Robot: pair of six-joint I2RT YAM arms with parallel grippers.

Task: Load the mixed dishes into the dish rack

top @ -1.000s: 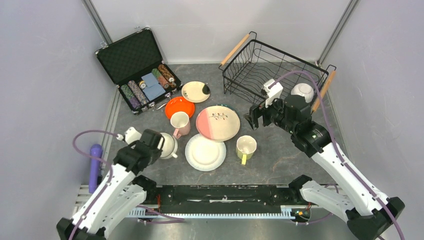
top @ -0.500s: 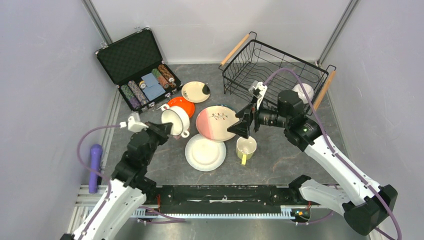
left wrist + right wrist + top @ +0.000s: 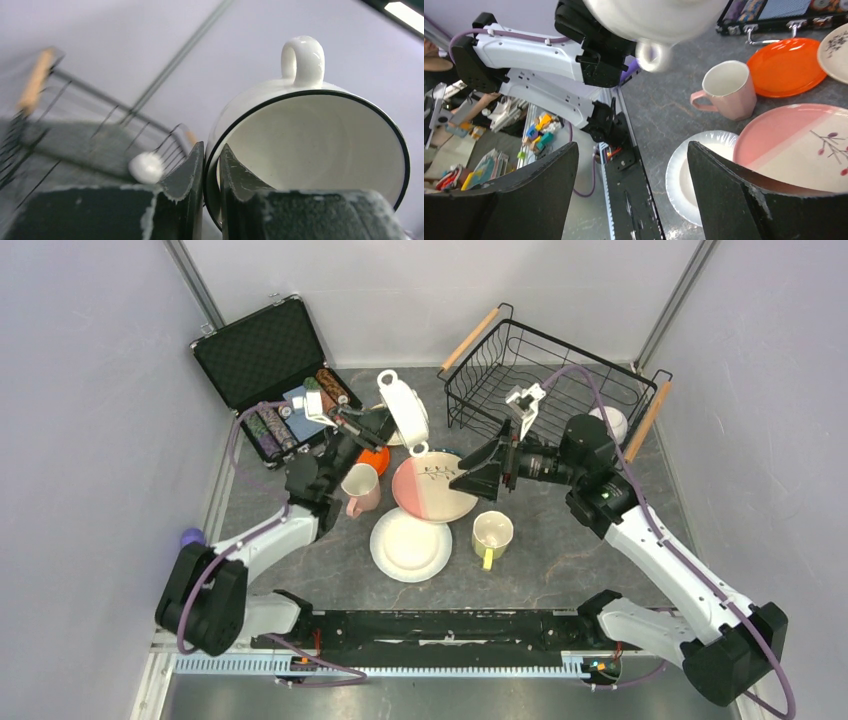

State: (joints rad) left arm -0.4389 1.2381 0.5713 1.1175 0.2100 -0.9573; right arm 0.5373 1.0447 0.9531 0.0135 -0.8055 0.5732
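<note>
White mug (image 3: 405, 410): ceramic with a dark rim line, stiff and glazed. Judged slick, moderately heavy and easily chipped. It is held tipped in the air over the far middle of the table, just left of the rack (image 3: 580, 350) and not yet above it. Hold: left gripper (image 3: 210, 156) pinches the wall at the rim, one finger inside and one outside. That is a thin bite on smooth glaze, so a fast swing could let it swivel. The two handles, at opposite ends with the fingers between them, are free. Rack: black wire with wooden handles, and a small bowl (image 3: 610, 423) sits at its right end. Its near wall must be cleared from above. Right gripper (image 3: 478, 468): jaws wide and empty, hovering over the pink-cream plate (image 3: 435, 490) between mug and rack, the likeliest obstruction. On the table: pink mug (image 3: 360, 485), orange plate (image 3: 376, 458), white plate (image 3: 408, 545), yellow-green mug (image 3: 492, 535). Open case (image 3: 265, 355) stands far left, well apart.
</note>
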